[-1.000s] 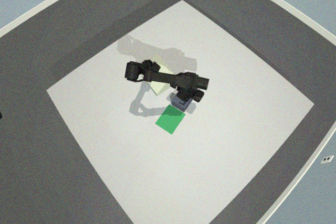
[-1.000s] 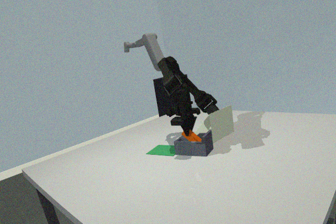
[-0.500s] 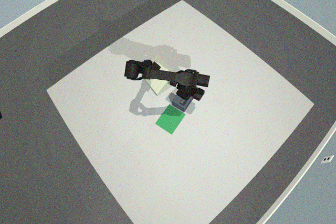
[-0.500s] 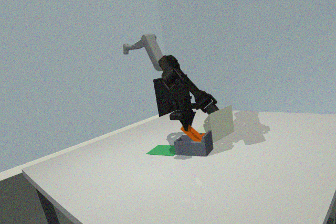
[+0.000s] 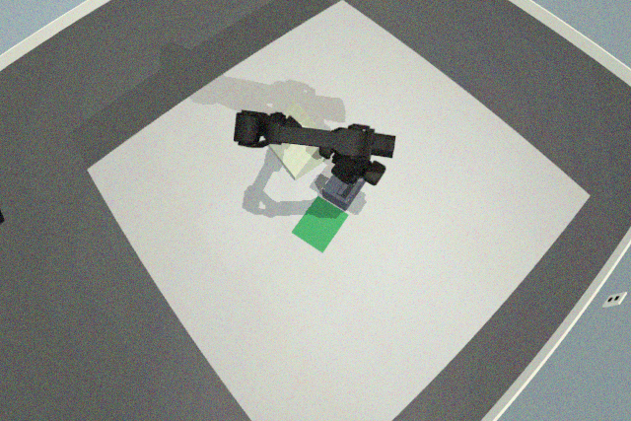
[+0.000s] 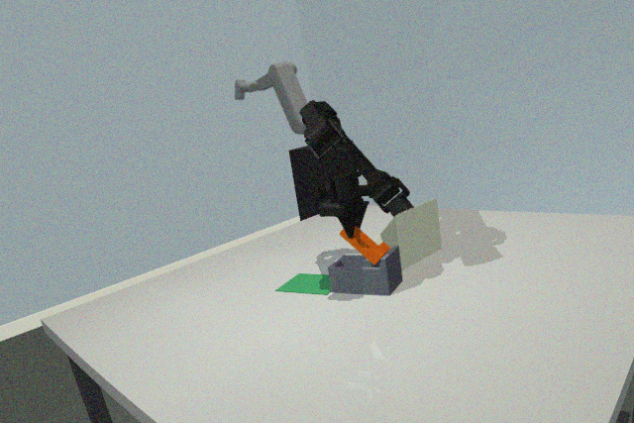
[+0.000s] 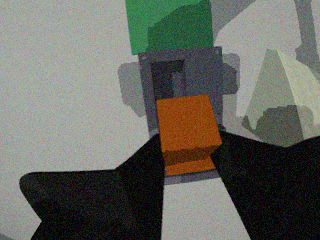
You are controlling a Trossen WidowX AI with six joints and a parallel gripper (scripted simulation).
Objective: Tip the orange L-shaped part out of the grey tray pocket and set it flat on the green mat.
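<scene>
Going left to right in the exterior view, we had a pale grey, jointed arm shape (image 6: 288, 93) in the background at the far left, partly hidden behind our own black arm (image 5: 306, 136) (image 6: 354, 152). Lower down, the green mat (image 5: 320, 233) (image 6: 302, 283) (image 7: 170, 25) lay flat on the white table (image 5: 407, 253) (image 6: 358, 357) (image 7: 65, 75), with a shadow across the part of it nearest the tray. Right alongside it stood the grey tray (image 5: 333, 198) (image 6: 358, 279) (image 7: 206, 75), and the wrist view let us see down into part of its dark pocket. Above the tray our gripper (image 5: 351, 172) (image 6: 352, 233) (image 7: 183, 136) pointed downward, its fingers closed on the raised end of the orange L-shaped part (image 6: 370, 249) (image 7: 187, 122). We had that part on a steep tilt over the tray, its pinched end high on the left and its L-shaped end low on the right, close to the tray's taller end wall. The raised end was well out of the pocket, but we could not tell whether the lower end touched the tray. Farther right, the pale wedge-shaped block (image 5: 301, 159) (image 6: 419, 234) (image 7: 275, 95) stood on the table behind the tray, near the foot of our arm.
</scene>
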